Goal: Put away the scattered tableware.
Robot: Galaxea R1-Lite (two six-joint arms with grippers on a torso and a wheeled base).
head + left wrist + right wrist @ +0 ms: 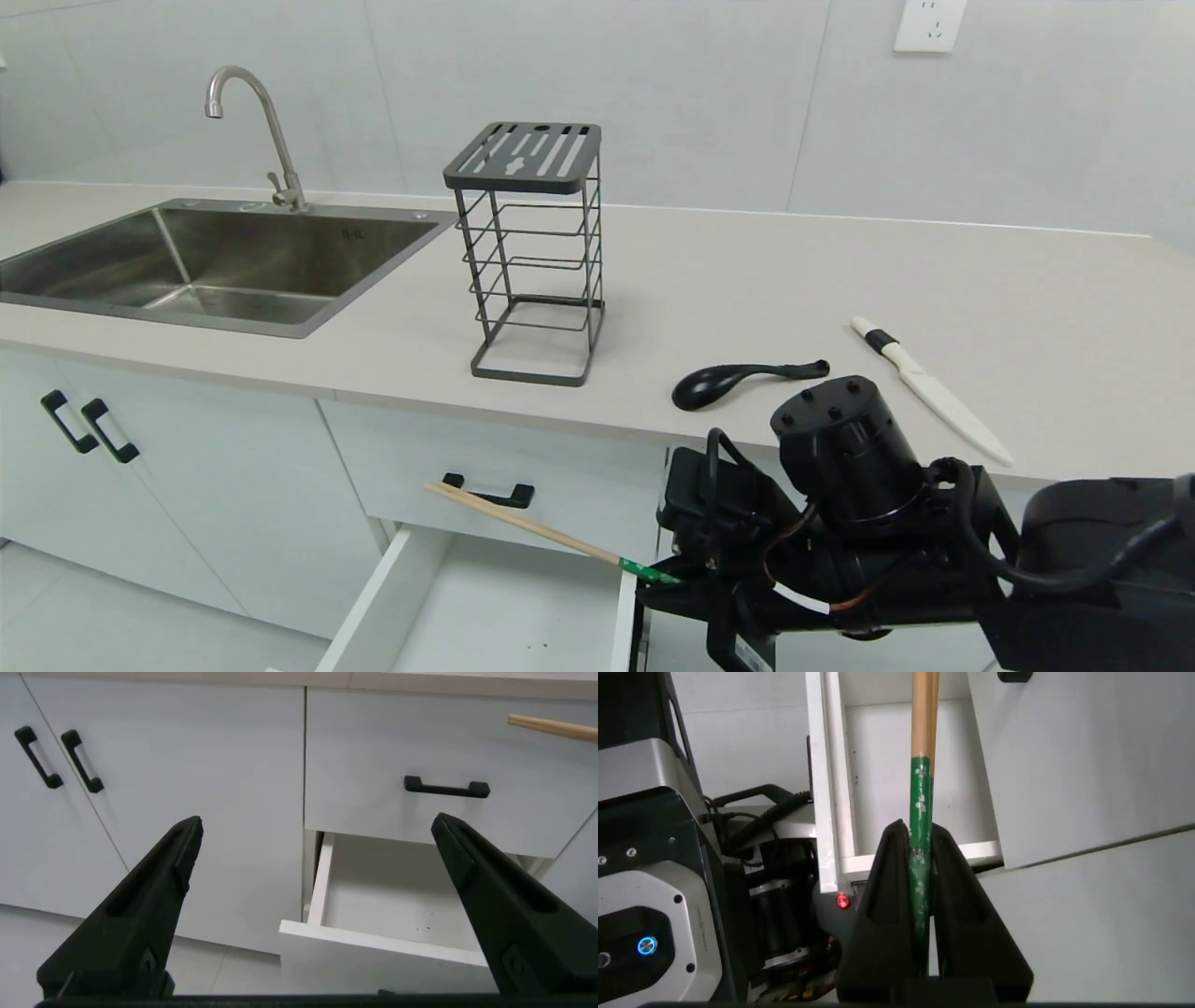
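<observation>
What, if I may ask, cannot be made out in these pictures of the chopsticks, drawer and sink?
Chopsticks: right wrist view, green tip hidden inside the right claw.
Drawer: head view, front cut off by the bottom edge, right side hidden behind the right arm.
Sink: head view, left part cut off by the edge.

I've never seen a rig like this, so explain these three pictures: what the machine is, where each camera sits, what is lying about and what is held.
It is a two-armed robot tidying a kitchen. The wide picture comes from a camera on its head, looking down at the counter, where a black spoon, a white knife and a wire rack sit near a sink. The other two come from wrist cameras. The right gripper is shut on chopsticks with green ends, above an open drawer. The left gripper is open and empty.
</observation>
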